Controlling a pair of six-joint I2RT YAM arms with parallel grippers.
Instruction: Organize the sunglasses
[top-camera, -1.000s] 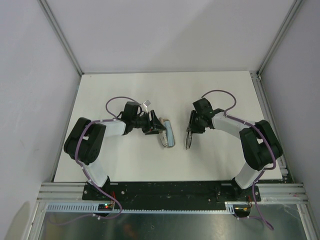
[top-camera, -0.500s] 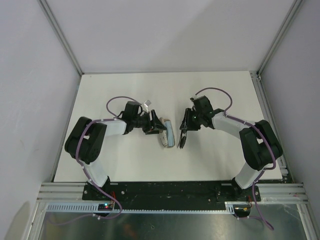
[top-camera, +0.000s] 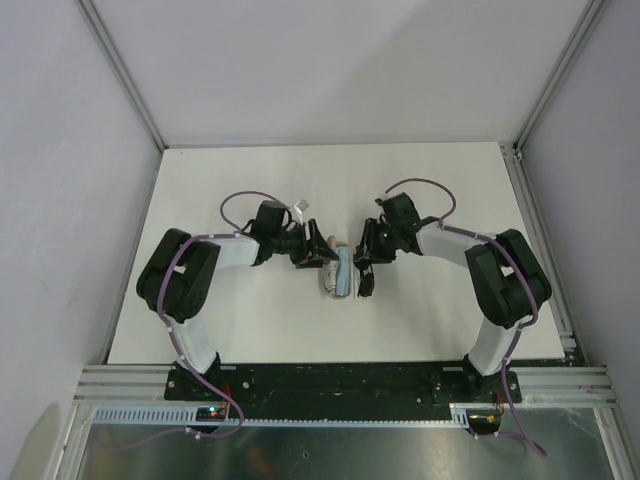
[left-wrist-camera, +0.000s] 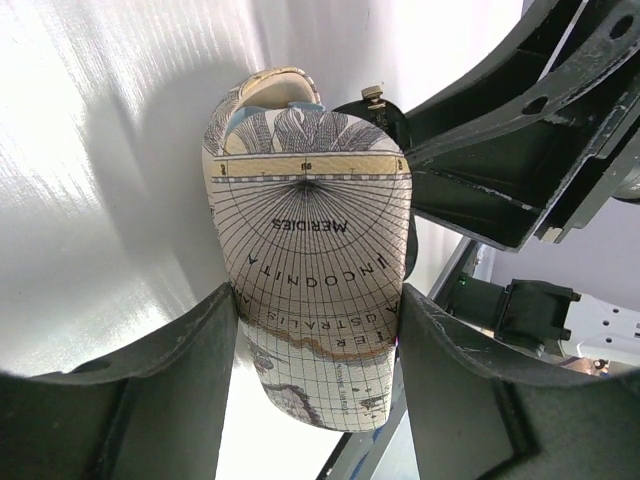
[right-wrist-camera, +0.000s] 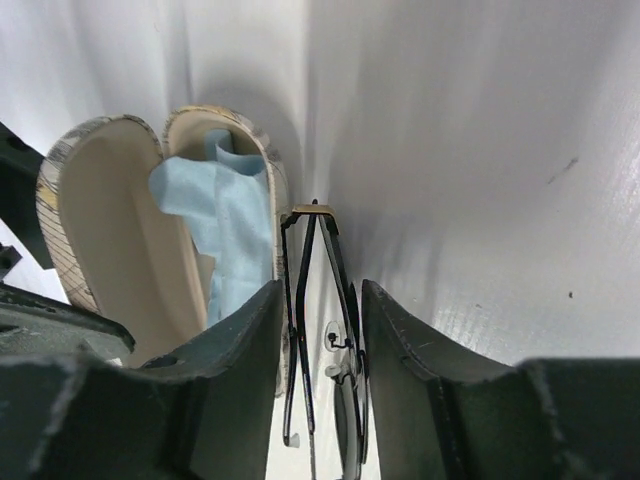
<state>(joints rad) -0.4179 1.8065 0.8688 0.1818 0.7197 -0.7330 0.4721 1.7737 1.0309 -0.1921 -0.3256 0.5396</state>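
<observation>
Top view: on the white table (top-camera: 250, 330) we see both arms reaching in toward the middle. The left gripper (top-camera: 322, 257) and right gripper (top-camera: 364, 268) are near each other, with the case (top-camera: 341, 274) between them. The sunglasses (top-camera: 366, 284) show only as a thin dark shape under the right gripper, just beside the case. It is too small here for us to make out either gripper's jaws.

Left wrist view: the left jaws are clamped on the case, one finger (left-wrist-camera: 150, 400) on each side of its map-printed shell. The case stands on edge and a bit of blue cloth (left-wrist-camera: 262, 98) peeks out at its far end. Part of the right arm fills the upper right.

Right wrist view: the right jaws are closed on the sunglasses, which are folded and held edge-on between the two fingers (right-wrist-camera: 420, 380), hinge end pointing away from the camera. We see the case open like a clamshell on the left, with the blue cloth lying inside. The sunglasses are outside the case, just beside its nearer rim. We cannot tell if the frame touches the rim.
</observation>
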